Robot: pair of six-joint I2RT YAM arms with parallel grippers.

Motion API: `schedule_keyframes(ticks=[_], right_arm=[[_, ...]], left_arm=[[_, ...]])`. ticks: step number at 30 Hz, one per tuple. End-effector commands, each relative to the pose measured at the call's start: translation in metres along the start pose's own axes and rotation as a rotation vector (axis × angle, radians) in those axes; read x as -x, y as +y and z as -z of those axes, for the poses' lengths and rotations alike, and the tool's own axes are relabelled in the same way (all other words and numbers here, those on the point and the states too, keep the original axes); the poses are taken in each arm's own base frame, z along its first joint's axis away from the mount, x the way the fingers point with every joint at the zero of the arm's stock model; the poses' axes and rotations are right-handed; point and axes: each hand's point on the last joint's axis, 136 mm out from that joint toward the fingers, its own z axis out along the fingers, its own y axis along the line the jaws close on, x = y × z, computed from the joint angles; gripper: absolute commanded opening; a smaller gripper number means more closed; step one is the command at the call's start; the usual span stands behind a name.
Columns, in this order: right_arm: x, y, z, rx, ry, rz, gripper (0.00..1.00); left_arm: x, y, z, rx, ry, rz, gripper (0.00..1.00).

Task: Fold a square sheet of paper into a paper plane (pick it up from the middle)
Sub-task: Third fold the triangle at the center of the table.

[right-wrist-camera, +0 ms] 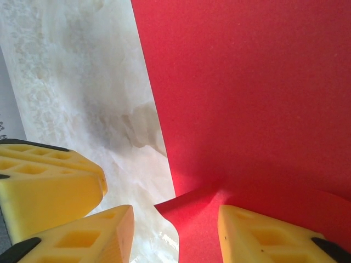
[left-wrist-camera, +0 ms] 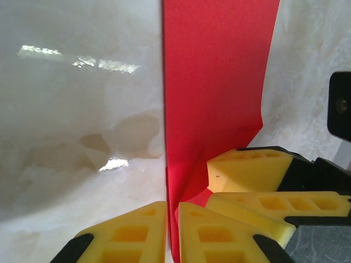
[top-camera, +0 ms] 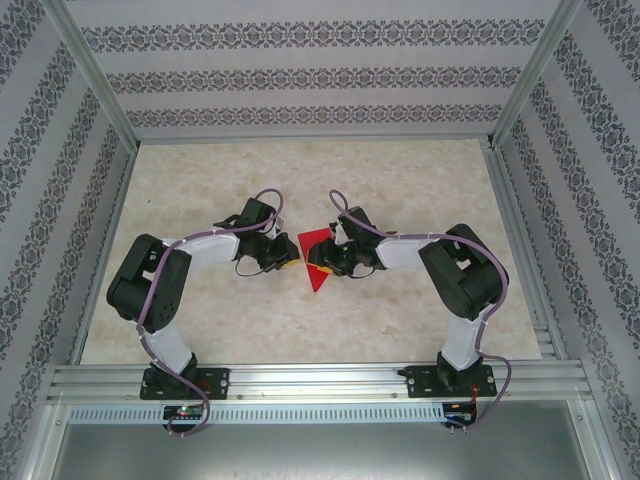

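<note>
The square sheet of paper (top-camera: 313,243) is bright red and partly folded, and it lies mid-table between both grippers. In the left wrist view the paper (left-wrist-camera: 214,82) runs away from me as a long strip, one edge standing up along a crease. My left gripper (left-wrist-camera: 171,222) is slightly open at that raised edge; in the top view this gripper (top-camera: 289,259) sits at the paper's left side. My right gripper (right-wrist-camera: 174,219) is open, its fingers wide apart over a lifted corner flap of the paper (right-wrist-camera: 247,82), with the right-hand fingertip (right-wrist-camera: 258,230) resting on the red surface.
The marble-patterned tabletop (top-camera: 400,190) is bare around the paper. Patterned walls and aluminium frame rails (top-camera: 320,380) enclose the workspace. My right gripper's yellow fingers (left-wrist-camera: 249,170) crowd close beside the left one.
</note>
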Motion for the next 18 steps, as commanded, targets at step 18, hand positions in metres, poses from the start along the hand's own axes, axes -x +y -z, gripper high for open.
schedule_keyframes(ticks=[18], right_arm=[[-0.014, -0.045, -0.003, -0.107, 0.039, -0.073, 0.36]], left_arm=[[-0.007, -0.017, -0.003, -0.063, 0.004, -0.027, 0.15]])
